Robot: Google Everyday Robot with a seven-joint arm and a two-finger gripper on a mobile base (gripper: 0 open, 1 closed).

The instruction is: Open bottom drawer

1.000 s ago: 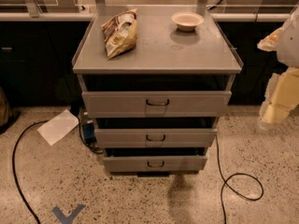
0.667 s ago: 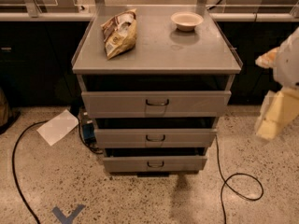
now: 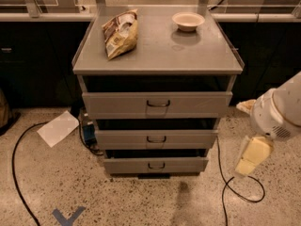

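End effector right of btm drawer, well apart

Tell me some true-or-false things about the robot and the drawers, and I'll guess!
1. The gripper is grabbing the handle of the bottom drawer. False: it hangs to the right of the cabinet, apart from the drawer.
2. A bowl sits on top of the cabinet. True.
3. The snack bag lies inside a drawer. False: it lies on the cabinet top, left of the bowl.
4. A sheet of paper lies on the floor, left of the cabinet. True.
5. The cabinet has four drawers. False: it has three.
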